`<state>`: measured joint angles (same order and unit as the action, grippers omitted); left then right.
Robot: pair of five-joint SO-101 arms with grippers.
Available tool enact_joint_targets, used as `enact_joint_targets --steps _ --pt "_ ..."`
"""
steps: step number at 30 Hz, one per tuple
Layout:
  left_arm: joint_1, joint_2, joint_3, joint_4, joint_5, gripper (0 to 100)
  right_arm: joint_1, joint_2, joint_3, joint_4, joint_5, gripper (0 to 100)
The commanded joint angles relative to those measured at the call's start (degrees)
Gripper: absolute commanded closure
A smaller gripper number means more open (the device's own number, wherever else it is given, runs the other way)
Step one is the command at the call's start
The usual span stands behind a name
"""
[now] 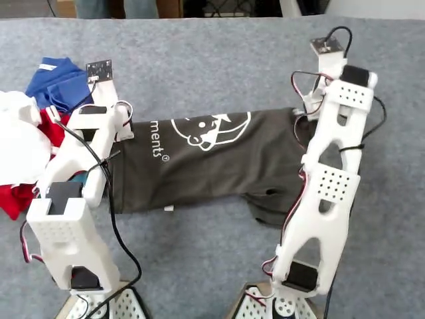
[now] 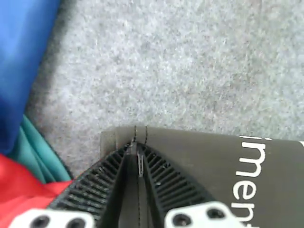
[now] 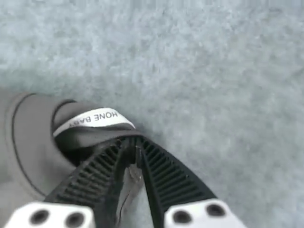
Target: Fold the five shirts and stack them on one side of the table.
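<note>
Left arm (image 1: 73, 173) rises from lower left of the frame, right arm (image 1: 329, 179) from lower right, both extended up-frame. Left gripper (image 2: 138, 149) and right gripper (image 3: 135, 147) are each clamped on the dark shirt (image 1: 212, 166).

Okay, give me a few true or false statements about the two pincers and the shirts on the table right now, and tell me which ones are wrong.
1. The left pincer is shut on an edge of the dark shirt. True.
2. The right pincer hangs open over bare table. False: it is shut on the dark shirt at the collar.
3. The dark shirt lies with its white print facing up. True.
4. The blue shirt lies folded on top of the dark shirt. False: it is bunched in a heap with the white shirt and the red shirt, beside the left arm.
</note>
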<state>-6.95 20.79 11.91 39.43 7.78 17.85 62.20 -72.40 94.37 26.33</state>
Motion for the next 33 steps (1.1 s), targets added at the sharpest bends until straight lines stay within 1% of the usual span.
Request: enact_joint_targets --steps 1,4,7,10,16,20,22,24,27,33 --pt "-1.19 -0.53 -2.07 -0.79 0.70 97 1.41 -1.01 -12.26 7.03 1.14 98.5" --pt "-1.01 -0.70 -1.36 -0.88 0.70 97 3.34 -2.51 -14.73 7.03 -1.32 98.5" --pt "-0.92 -0.70 -1.36 -0.88 0.70 97 4.84 -8.22 -8.66 7.21 -1.76 98.5" --pt "-0.92 -0.70 -1.36 -0.88 0.70 97 5.36 -17.71 5.49 7.03 -1.41 98.5" --pt "-0.92 -0.70 -1.45 -0.88 0.53 97 2.20 -38.46 36.18 5.98 0.62 98.5" --pt "-0.84 -0.70 -1.45 -0.88 0.35 97 -4.04 -50.59 55.60 5.10 3.34 98.5" --pt "-0.84 -0.70 -1.45 -0.88 0.35 97 -7.47 -55.96 65.36 1.93 3.34 98.5" --pt "-0.84 -0.70 -1.45 -0.88 0.35 97 -10.64 -60.44 74.77 -3.43 3.25 98.5" --pt "-0.84 -0.70 -1.36 -0.88 0.35 97 -14.33 -64.48 86.64 -10.99 1.23 98.5" --pt "-0.84 -0.70 -1.36 -0.88 0.62 97 -16.18 -64.92 102.46 -26.11 -2.11 98.5"
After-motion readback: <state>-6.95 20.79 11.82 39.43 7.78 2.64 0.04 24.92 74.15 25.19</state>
